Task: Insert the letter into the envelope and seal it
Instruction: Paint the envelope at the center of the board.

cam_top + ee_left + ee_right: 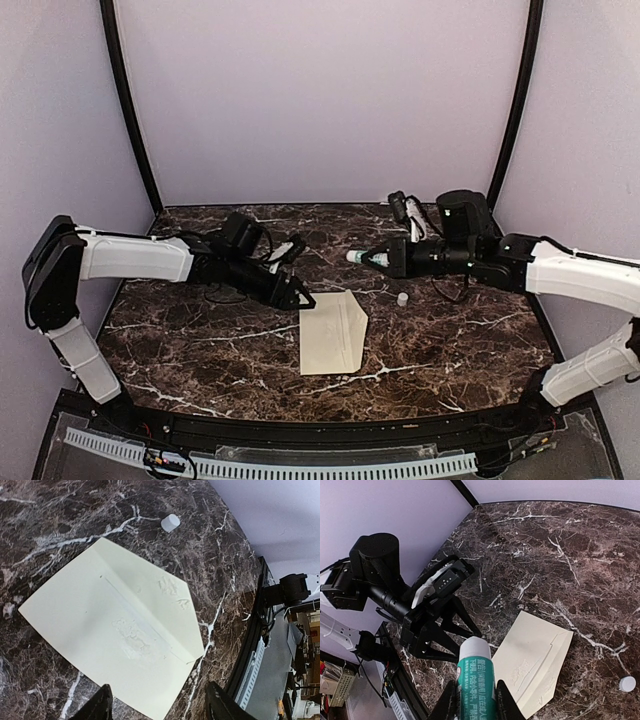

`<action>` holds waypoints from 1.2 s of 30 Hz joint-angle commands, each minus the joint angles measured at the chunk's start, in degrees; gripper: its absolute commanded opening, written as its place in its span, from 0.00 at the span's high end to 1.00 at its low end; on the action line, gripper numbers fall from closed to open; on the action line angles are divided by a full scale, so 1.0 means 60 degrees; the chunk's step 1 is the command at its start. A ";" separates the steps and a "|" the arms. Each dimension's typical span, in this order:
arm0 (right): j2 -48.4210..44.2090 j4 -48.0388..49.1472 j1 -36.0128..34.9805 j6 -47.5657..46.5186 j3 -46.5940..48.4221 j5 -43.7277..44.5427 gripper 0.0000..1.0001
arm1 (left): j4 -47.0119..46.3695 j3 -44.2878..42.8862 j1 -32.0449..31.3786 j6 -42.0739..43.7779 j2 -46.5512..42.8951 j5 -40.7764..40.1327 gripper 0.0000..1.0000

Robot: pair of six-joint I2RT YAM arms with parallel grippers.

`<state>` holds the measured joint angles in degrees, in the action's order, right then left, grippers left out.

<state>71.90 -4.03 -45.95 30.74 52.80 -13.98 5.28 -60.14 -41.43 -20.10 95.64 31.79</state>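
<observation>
Overhead: left gripper [300, 297], jaws spread and empty, sits by the far-left corner of the cream envelope [332, 335], which lies flat mid-surface on the dark, white-veined marble table [460, 350]. The left wrist view shows puckered blotches along its folded-down triangular flap. A small white cylindrical cap [402, 298] lies to the right. Right gripper [382, 259] pinches a green-and-white glue stick [476, 680].

White print on the green tube [476, 680] is unreadable.
</observation>
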 commanded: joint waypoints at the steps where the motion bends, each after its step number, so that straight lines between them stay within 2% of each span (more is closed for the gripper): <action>1: 0.0679 -0.0505 -0.0266 0.0040 0.0055 0.0211 0.90 | 0.0339 -0.0671 -0.0186 0.0706 0.0495 -0.0241 0.44; 11: 0.2150 -0.1187 -0.0618 -0.0295 0.0626 0.0135 0.90 | 0.0224 -0.1139 -0.0553 0.0762 0.1749 -0.0758 0.55; 13: 0.2425 -0.1221 -0.0680 -0.0381 0.0749 0.0121 0.90 | 0.0236 -0.1210 -0.0634 0.0790 0.1973 -0.0834 0.59; 14: 0.2605 -0.1229 -0.0708 -0.0387 0.0810 0.0127 0.91 | 0.0220 -0.1223 -0.0649 0.0751 0.2048 -0.0777 0.66; 16: 0.2850 -0.1219 -0.0726 -0.0392 0.0923 0.0094 0.91 | 0.0208 -0.1226 -0.0660 0.0705 0.2281 -0.0705 0.71; 36: 0.4624 -0.1393 -0.0821 -0.0530 0.1741 0.0290 0.92 | 0.0493 -0.1261 -0.0668 0.0911 0.3085 -0.1285 0.83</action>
<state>98.45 -12.93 -50.35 28.53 61.19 -13.17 6.09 -66.63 -45.28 -15.40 112.90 25.58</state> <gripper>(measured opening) 0.198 0.175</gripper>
